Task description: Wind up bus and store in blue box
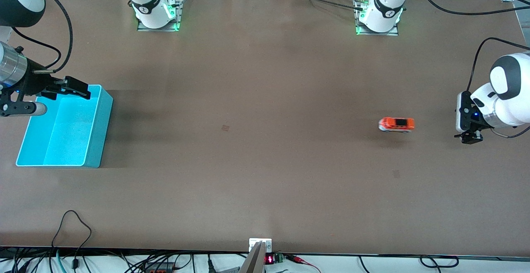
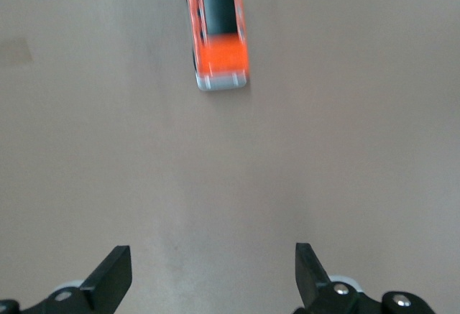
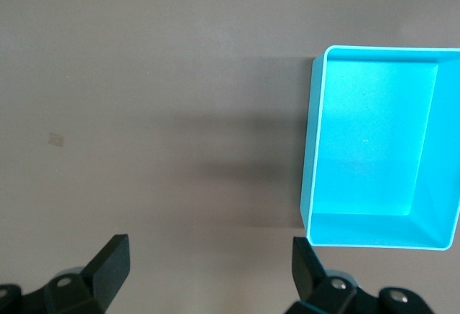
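The small orange bus (image 1: 396, 124) with a dark roof window stands on the bare table toward the left arm's end; the left wrist view shows its orange roof (image 2: 218, 30). My left gripper (image 1: 470, 137) hangs beside it, closer to that end of the table. It is open (image 2: 213, 274) with only tabletop between its fingers. The blue box (image 1: 66, 128) sits empty at the right arm's end. My right gripper (image 1: 80, 90) hovers over the box's rim on the side away from the front camera. It is open (image 3: 210, 267) and empty, with the box (image 3: 374, 149) just ahead of it.
A wide stretch of brown table lies between the bus and the box, with a small tan mark (image 1: 225, 128) on it. Both arm bases (image 1: 157, 12) stand along the table's edge away from the front camera. Cables (image 1: 74, 240) trail over the edge nearest that camera.
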Controlling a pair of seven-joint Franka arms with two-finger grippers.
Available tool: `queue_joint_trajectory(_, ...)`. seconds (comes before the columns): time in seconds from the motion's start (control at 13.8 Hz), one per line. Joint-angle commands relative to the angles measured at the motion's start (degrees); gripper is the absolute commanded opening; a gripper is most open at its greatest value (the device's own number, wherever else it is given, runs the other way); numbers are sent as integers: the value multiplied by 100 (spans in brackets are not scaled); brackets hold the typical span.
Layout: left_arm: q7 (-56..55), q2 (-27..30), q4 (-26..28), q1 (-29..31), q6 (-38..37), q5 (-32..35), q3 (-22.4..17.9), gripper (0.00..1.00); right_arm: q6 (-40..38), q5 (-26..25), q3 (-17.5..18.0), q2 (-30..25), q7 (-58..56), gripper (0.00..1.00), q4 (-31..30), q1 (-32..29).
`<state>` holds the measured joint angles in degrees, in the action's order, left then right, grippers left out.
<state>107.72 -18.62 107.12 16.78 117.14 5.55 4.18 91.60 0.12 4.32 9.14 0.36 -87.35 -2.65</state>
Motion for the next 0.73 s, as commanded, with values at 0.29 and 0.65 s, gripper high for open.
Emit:
queue_joint_trajectory(0.29, -1374, 26, -472, -526, -631, 17, -14, 100, 42, -4, 16, -53, -9, 100, -46, -25)
queue_joint_trajectory(0.65, -2877, 17, -999, -1018, -744, -79, -14, 100, 24, 23, 7, -44, -18, 100, -46, -25)
